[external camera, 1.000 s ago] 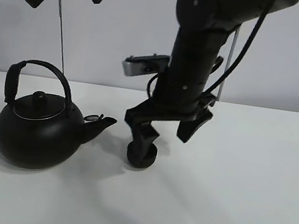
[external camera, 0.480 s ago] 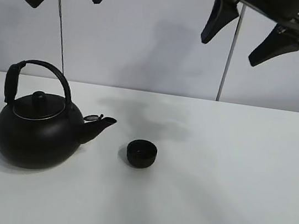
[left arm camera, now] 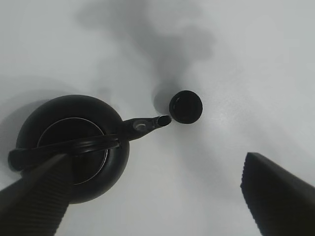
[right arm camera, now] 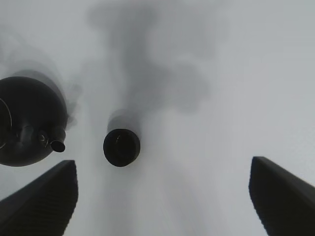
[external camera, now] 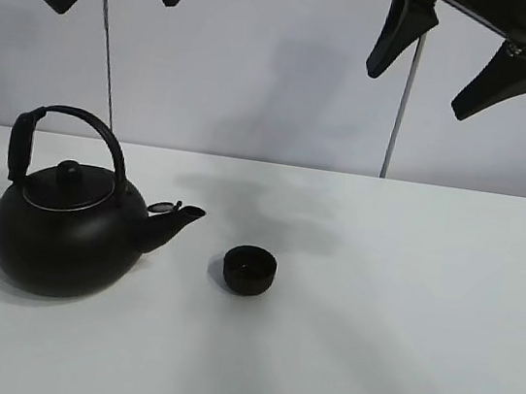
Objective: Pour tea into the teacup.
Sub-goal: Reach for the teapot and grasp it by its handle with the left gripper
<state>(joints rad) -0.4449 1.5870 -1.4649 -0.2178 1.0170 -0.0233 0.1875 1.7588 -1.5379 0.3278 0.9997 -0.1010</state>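
Lifted away from the teacup (external camera: 250, 270) since a second ago, the right gripper (external camera: 415, 94) now hangs high at 1 o'clock in the high view, spread wide and holding nothing, and the cup has not shifted. Nearest on the white tabletop (external camera: 395, 372) stands the kettle (external camera: 61, 237), untouched, with its handle arched up. At its 3 o'clock, just beyond the spout tip and apart from it, sits the teacup. Farther up, at 11 o'clock, the left gripper (external camera: 117, 2) hovers above the kettle, also spread wide and empty. No tea shows anywhere. The likely trouble is aim. The cup is tiny beside the kettle, so a fast tilt could send the stream past the rim, and a swinging spout could knock the light cup aside. The teacup stands upright with its mouth facing straight up. It is round and wider than tall, so it has no long axis along the tabletop.
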